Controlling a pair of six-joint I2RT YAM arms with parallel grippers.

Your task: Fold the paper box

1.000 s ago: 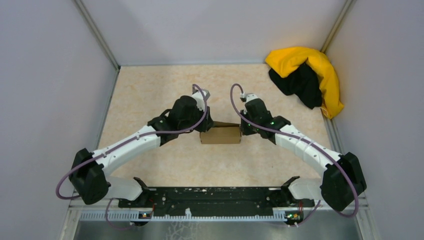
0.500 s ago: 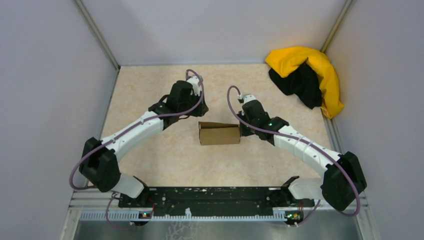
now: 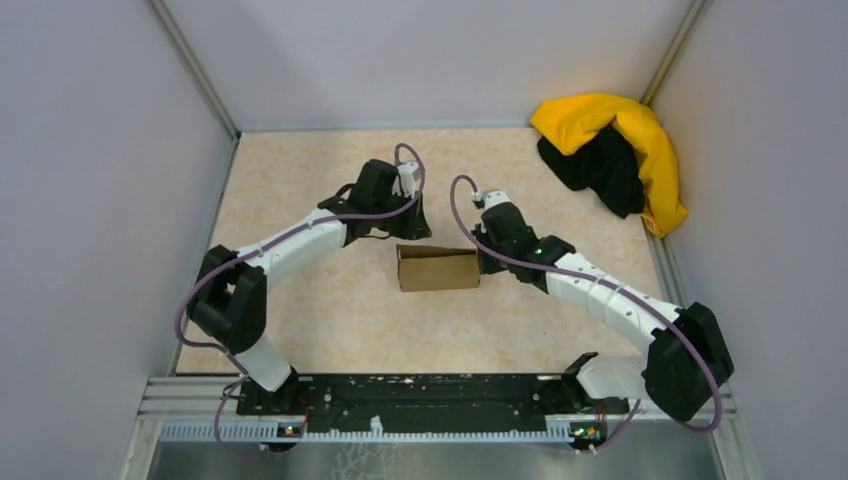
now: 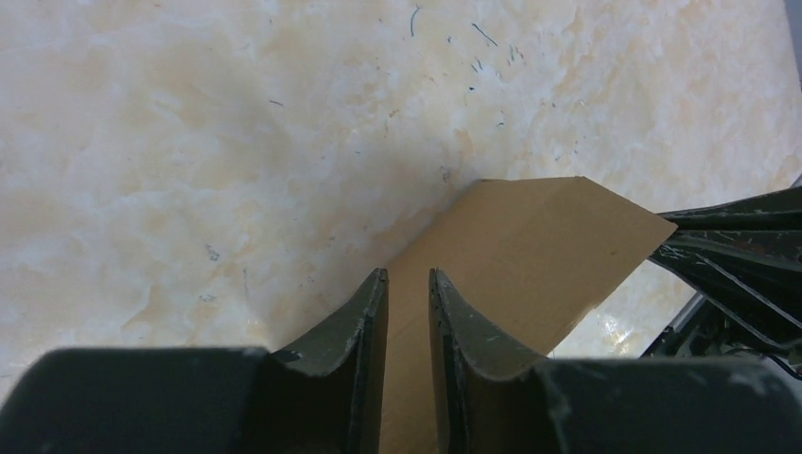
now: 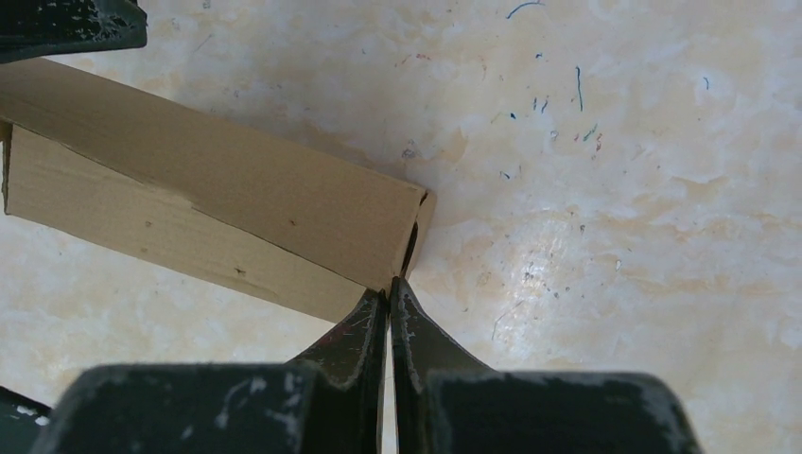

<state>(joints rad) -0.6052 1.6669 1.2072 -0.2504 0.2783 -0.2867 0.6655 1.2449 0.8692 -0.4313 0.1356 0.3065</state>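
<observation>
Since it quit the left end of the paper box (image 3: pixel 438 269): left claw (image 4: pixel 407 276) has circled to just behind the box.
Left claw: fingers slightly parted over the rear flap (image 4: pixel 530 246), gripping nothing.
Right claw (image 5: pixel 388 291): clenched on the cardboard edge at the box's right end.
Paper box: mid-table (image 3: pixel 300 190), unmoved.
Meaning: the rear flap probably folds next.

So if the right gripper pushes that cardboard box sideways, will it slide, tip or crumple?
Probably slides, not tips: the paper box lies low and long on the smooth tabletop. It looks like thin, hollow cardboard, so likely light, and its walls may buckle under the shut right gripper.
</observation>
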